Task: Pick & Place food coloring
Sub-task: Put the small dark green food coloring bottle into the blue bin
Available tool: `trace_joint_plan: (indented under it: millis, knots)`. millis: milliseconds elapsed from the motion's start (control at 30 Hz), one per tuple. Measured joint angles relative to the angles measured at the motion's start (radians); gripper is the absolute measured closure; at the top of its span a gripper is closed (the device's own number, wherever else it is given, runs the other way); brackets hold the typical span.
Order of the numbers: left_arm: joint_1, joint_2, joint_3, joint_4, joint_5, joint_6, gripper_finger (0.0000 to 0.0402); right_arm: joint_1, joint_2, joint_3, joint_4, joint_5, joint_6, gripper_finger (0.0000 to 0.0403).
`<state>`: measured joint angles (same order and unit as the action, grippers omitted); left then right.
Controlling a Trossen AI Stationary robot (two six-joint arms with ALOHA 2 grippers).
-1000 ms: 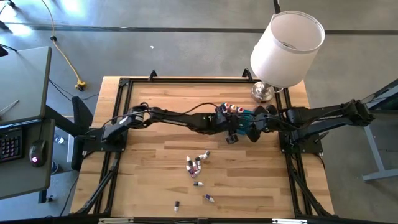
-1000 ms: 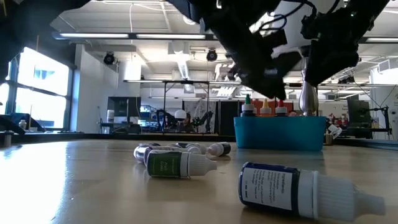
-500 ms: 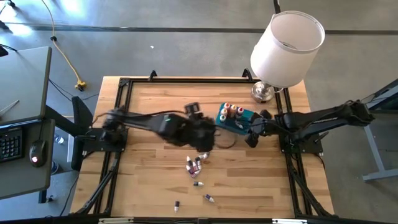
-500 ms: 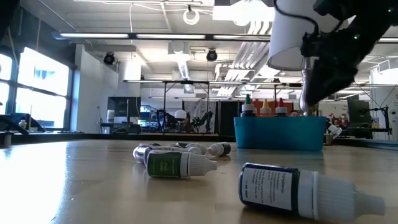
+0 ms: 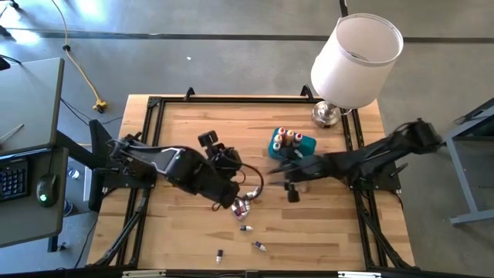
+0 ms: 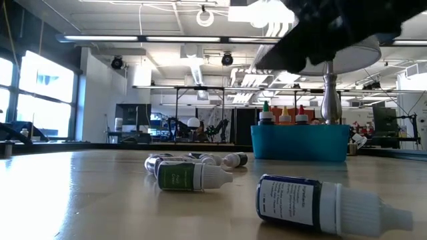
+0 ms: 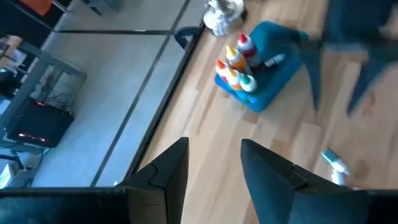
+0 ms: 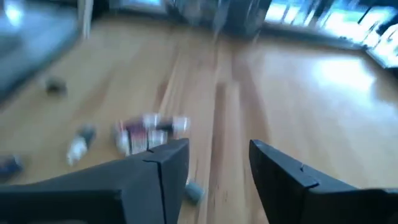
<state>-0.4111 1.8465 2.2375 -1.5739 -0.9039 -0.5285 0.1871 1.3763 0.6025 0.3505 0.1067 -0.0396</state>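
Note:
Several food coloring bottles (image 5: 242, 205) lie on their sides in a cluster on the wooden table, with three more (image 5: 259, 245) scattered toward the near edge. In the low view they lie in the foreground (image 6: 193, 177). Other bottles (image 5: 289, 137) stand upright in the teal bin (image 5: 302, 148). My left gripper (image 5: 234, 194) is open and empty high above the table. My right gripper (image 5: 278, 171) is open and empty on the near side of the bin, with the cluster ahead of it (image 8: 149, 132).
A lamp with a white shade (image 5: 356, 58) stands at the table's far right corner, just behind the bin. A dark metal frame (image 5: 158, 104) runs around the table top. Bare wood lies left of and beyond the cluster.
My left gripper has gone from the bin up and to the left, high above the table. My right gripper has gone from the bin's right side toward the table's left, past the bin's near side. The bin and bottles have stayed put.

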Motion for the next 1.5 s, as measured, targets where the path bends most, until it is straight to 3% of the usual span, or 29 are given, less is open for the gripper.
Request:
trace_joint_plan:
  millis: [267,467,800,933,1100,1500]
  knots:
    - [-0.002,-0.001,0.001,0.003,0.033,0.000,0.0260,-0.004,0.302,0.308,-0.367,-0.050,-0.195,0.0263]
    - [-0.002,-0.001,0.001,0.002,0.060,0.000,0.0260,-0.004,0.412,0.440,-0.442,-0.091,-0.214,0.0242]
    - [-0.002,-0.001,0.001,0.003,0.064,0.007,0.0260,-0.048,0.478,0.449,-0.462,-0.098,-0.257,0.0219]
    - [-0.002,-0.001,0.001,0.003,0.064,0.008,0.0260,-0.074,0.478,0.449,-0.489,-0.105,-0.253,0.0226]
    - [-0.002,-0.001,0.001,0.003,0.065,0.002,0.0260,-0.082,0.487,0.449,-0.479,-0.194,-0.251,0.0235]
    - [-0.002,-0.001,0.001,0.003,0.066,0.000,0.0260,-0.081,0.549,0.451,-0.457,-0.194,-0.249,0.0265]
